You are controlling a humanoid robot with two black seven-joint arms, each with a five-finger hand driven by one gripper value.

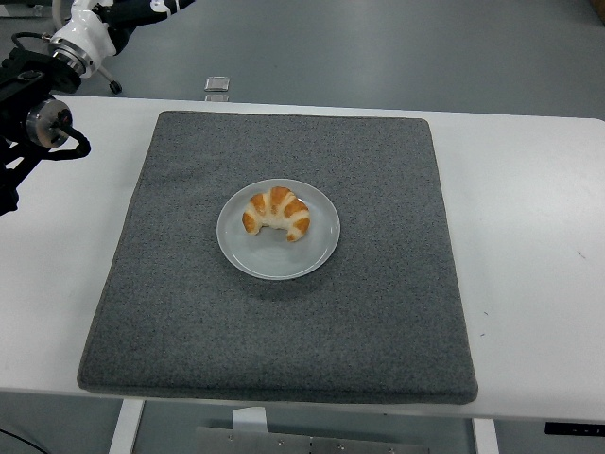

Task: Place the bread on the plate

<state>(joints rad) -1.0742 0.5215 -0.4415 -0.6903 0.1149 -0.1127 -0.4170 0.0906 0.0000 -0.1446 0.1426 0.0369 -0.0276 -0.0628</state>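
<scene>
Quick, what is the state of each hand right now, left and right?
Left hand: cannot be told; only the wrist and part of the hand show at the top-left corner, far from the golden croissant on the round white plate.
Right hand: not in view.

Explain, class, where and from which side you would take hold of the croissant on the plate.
Grip the croissant across its thick middle arch, coming straight down from above. It lies flat on the plate, whose rim hinders a side approach. The arch bulges away from the robot while the tapered ends curl toward the near edge, so fingers probably close best over the broad back.
</scene>
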